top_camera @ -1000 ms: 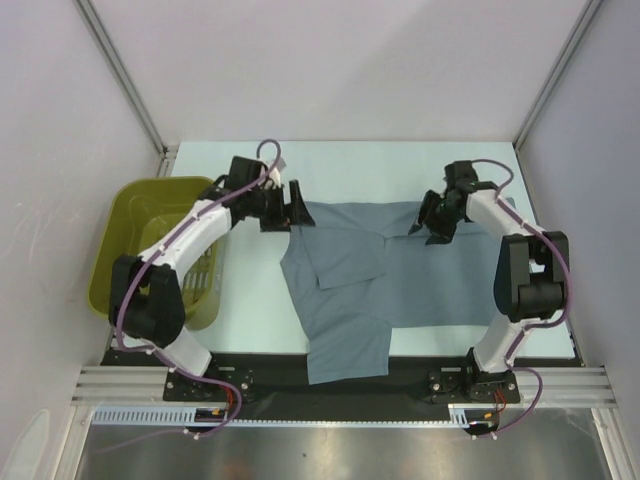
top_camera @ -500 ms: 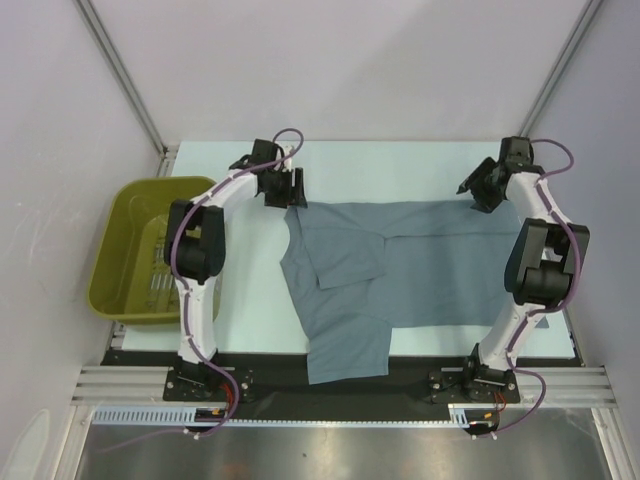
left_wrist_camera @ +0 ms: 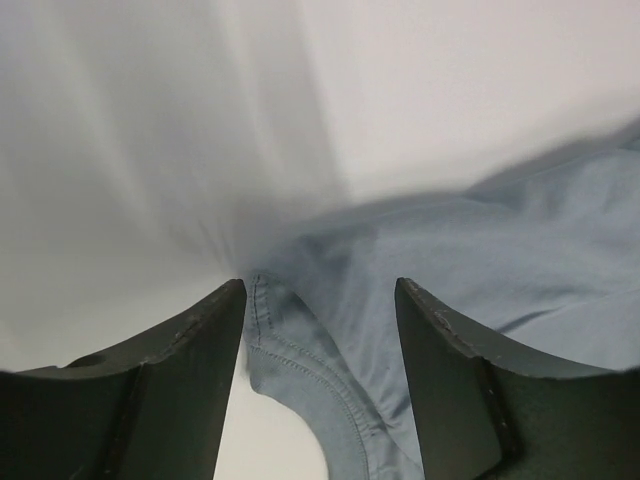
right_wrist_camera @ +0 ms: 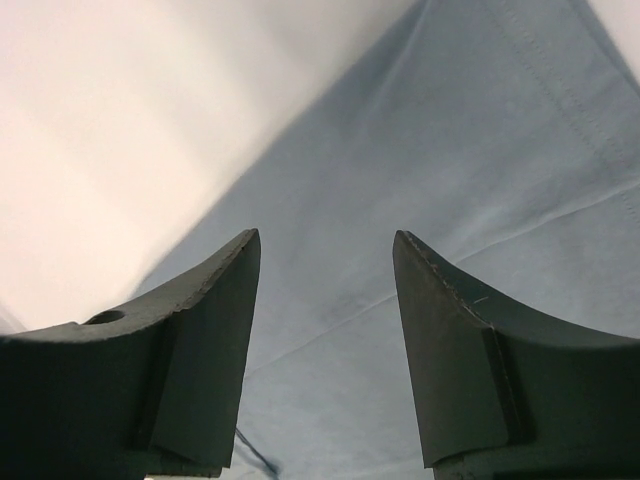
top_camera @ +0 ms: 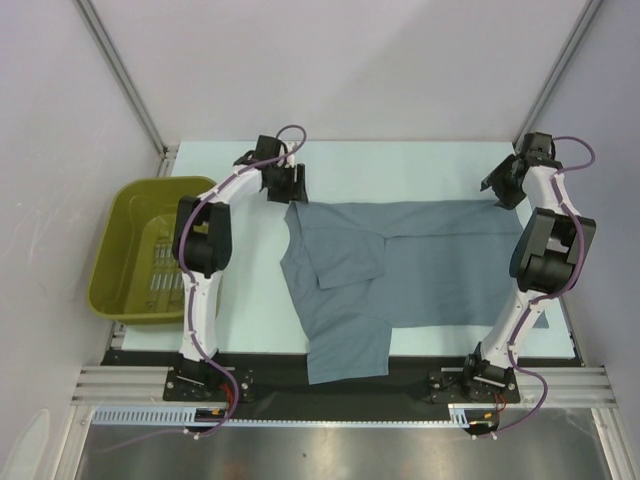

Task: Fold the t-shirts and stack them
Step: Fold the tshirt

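At the far edge of the t-shirt [top_camera: 430,265], the left pincer [top_camera: 297,188] sits over one corner and the right pincer [top_camera: 497,190] over the other. Both are partly open and hold nothing. A stitched edge lies loose in the left one's gap, and flat cloth lies under the right one. The shirt is spread on the tabletop [top_camera: 400,165], with one flap turned in on its left side and its near end hanging over the front edge. I think the job now is to grab both far corners. Close the left one first, right on the edge, then lift evenly so the cloth stays smooth.
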### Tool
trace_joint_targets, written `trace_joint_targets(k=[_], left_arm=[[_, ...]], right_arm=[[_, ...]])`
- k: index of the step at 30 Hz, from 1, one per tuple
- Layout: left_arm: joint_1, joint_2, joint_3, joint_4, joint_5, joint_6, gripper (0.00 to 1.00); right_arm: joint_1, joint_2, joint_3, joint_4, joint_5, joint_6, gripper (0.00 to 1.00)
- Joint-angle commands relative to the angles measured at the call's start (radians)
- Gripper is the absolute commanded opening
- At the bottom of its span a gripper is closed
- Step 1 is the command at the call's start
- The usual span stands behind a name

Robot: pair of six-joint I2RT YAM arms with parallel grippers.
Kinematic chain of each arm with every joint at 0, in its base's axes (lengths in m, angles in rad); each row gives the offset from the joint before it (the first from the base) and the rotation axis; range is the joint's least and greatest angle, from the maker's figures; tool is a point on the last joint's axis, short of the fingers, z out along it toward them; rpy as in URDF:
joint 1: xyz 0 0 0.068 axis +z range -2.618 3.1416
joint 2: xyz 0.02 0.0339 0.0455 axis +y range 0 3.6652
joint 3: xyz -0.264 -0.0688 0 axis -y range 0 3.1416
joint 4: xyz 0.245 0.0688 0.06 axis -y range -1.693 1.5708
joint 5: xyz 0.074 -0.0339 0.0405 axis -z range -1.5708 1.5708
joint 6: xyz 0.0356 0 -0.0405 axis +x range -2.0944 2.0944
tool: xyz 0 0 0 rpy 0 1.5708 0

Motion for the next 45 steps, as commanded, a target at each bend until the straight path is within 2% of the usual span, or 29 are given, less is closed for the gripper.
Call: trace_joint_targets(k=[1, 6, 9, 10, 14, 15, 20, 22, 32, 34, 36, 38, 39, 42, 45], left_arm=[[0.01, 0.038, 0.04, -0.02, 0.023, 0.021, 0.67], [0.01, 0.079, 0.077, -0.021, 0.043, 0.021, 0.63], [0.013, 0.096, 0.076, -0.002, 0.067, 0.016, 0.48], [0.016, 0.101, 0.074, 0.003, 0.069, 0.015, 0.33], [0.034, 0.102, 0.083, 0.04, 0.066, -0.008, 0.04], [0.044, 0.099, 0.089, 0.044, 0.058, -0.01, 0.0], [0.079, 0.09, 0.137, 0.089, -0.02, -0.037, 0.0], [0.099, 0.089, 0.138, 0.129, -0.021, -0.062, 0.0], [0.157, 0.217, 0.381, 0.144, 0.04, -0.125, 0.0], [0.162, 0.227, 0.401, 0.14, 0.064, -0.136, 0.12], [0.159, 0.216, 0.409, 0.123, 0.055, -0.133, 0.33], [0.15, 0.187, 0.383, 0.103, 0.029, -0.111, 0.47], [0.134, 0.144, 0.367, 0.098, 0.014, -0.101, 0.65], [0.105, 0.042, 0.284, 0.094, -0.02, -0.074, 0.8], [0.084, -0.042, 0.17, 0.121, 0.008, -0.088, 0.81]], right_arm=[[0.005, -0.006, 0.054, -0.005, -0.019, -0.017, 0.6], [0.003, -0.026, 0.054, -0.01, -0.054, -0.011, 0.6], [0.003, -0.038, 0.048, -0.022, -0.071, -0.008, 0.6], [0.003, -0.043, 0.041, -0.022, -0.079, -0.008, 0.6], [0.002, -0.054, 0.018, -0.028, -0.054, -0.021, 0.6], [0.0, -0.052, 0.019, -0.034, -0.051, -0.017, 0.6], [-0.001, -0.041, 0.018, -0.038, -0.054, -0.014, 0.6], [-0.001, -0.04, 0.018, -0.041, -0.056, -0.012, 0.6], [0.003, -0.046, 0.008, -0.109, -0.066, -0.018, 0.6], [0.008, -0.054, -0.008, -0.123, -0.068, -0.018, 0.6], [0.009, -0.066, -0.024, -0.139, -0.07, -0.02, 0.6], [0.015, -0.086, -0.047, -0.16, -0.071, -0.02, 0.6], [0.019, -0.092, -0.056, -0.191, -0.067, -0.021, 0.6], [0.038, -0.136, -0.104, -0.248, -0.047, -0.038, 0.6], [0.065, -0.221, -0.183, -0.278, -0.011, -0.047, 0.6]])
